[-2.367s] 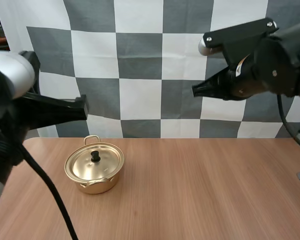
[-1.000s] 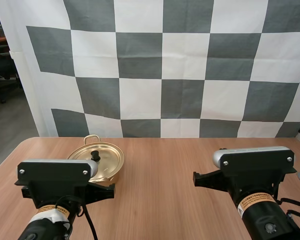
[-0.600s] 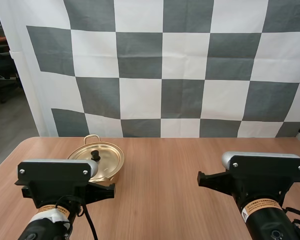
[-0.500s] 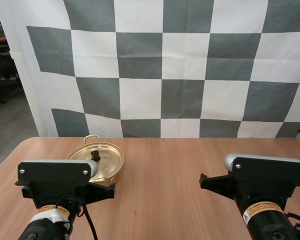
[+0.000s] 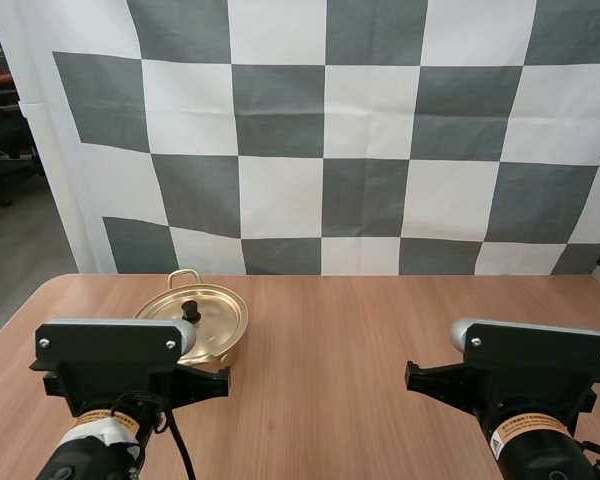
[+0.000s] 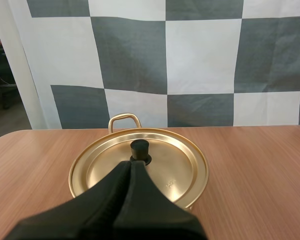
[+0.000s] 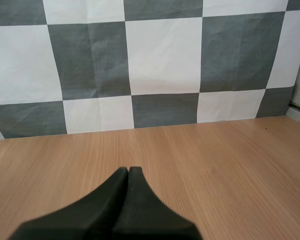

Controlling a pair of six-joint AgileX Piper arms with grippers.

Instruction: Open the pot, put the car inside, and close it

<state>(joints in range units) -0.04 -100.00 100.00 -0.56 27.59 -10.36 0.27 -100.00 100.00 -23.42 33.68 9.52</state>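
Lid-grab line-up, by look of pose. Left gripper point(image 6: 130, 164): fingers pressed together, empty, tip well short of small black knob point(image 6: 139, 148); needs opening first. Shiny gold metal pot point(image 5: 218, 350) dead ahead, flat gold lid point(image 6: 175, 165) seated, loop handle point(image 6: 123, 119) beyond. Right gripper point(image 7: 128, 170): likewise closed, empty, low over bare wooden table point(image 7: 215, 165), well clear of pot.

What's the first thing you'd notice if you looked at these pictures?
The shiny gold pot on the left side of the wooden table, its lid on with a black knob on top. The left gripper, jaws shut, points right at that knob, while the right gripper, jaws also shut, hangs over bare wood.
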